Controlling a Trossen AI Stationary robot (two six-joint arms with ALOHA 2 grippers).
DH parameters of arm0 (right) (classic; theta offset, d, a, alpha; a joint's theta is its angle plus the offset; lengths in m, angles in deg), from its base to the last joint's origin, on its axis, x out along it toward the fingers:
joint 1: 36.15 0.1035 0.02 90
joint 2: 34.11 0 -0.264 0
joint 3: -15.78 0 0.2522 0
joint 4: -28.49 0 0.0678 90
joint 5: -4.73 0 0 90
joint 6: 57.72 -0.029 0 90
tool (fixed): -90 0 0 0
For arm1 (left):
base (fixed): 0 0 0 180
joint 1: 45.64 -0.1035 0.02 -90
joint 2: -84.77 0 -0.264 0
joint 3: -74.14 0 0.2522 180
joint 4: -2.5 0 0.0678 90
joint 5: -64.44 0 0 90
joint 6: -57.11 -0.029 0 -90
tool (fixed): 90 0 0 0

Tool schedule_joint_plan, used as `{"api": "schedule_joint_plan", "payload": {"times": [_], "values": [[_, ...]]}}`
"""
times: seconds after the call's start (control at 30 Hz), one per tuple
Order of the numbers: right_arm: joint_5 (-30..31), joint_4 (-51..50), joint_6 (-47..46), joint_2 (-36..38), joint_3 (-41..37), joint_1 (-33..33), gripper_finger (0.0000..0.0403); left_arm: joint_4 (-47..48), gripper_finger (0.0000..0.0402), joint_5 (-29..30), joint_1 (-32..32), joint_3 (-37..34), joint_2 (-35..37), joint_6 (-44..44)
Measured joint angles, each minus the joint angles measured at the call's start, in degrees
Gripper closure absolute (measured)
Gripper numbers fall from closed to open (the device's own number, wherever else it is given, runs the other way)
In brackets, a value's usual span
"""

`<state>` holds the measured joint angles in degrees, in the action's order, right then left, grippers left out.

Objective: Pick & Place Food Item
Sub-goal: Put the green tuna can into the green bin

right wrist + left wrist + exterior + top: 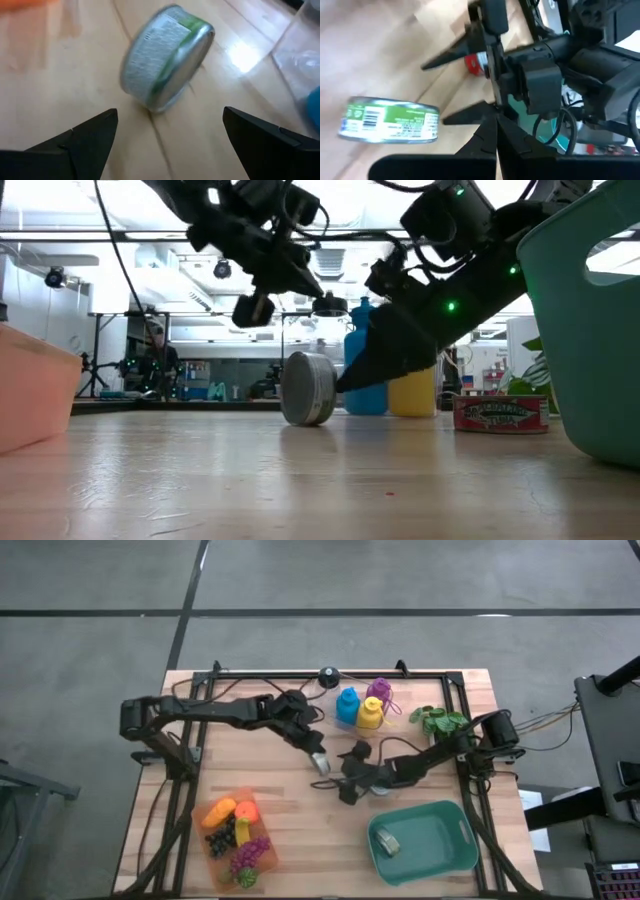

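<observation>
Right gripper [346,777] hangs low over the middle of the desk [290,840], fingers spread wide and empty, aimed at the green-labelled tin [165,62] that stands on its edge just ahead of them. Left gripper [320,764], fingers closed with nothing between them, hovers right above that same tin. Since the tin is balanced on its rim, it would likely roll at a nudge, so the right gripper should move forward squarely, one finger on each flat face, before closing. The teal bin [455,855], already holding one tin, sits nearby on the right gripper's side.
</observation>
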<state>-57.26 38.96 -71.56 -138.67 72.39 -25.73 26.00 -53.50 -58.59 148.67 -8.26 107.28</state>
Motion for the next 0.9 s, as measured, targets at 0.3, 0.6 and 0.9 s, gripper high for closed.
{"api": "schedule_joint_plan", "payload": {"times": [0.3,0.6,0.9], "values": [[0.90,3.02,-15.57,1.01,0.00,4.97,0.0044,11.15,0.0400,12.22,-2.22,0.00,7.83,-9.02],[21.27,4.31,-32.54,0.98,3.31,7.06,0.0044,13.64,0.0400,21.90,-2.41,-0.04,15.88,-27.76],[21.70,-2.42,-20.97,-0.85,14.01,3.92,0.0044,13.77,0.0400,30.95,-2.62,-0.04,19.82,-31.31]]}}
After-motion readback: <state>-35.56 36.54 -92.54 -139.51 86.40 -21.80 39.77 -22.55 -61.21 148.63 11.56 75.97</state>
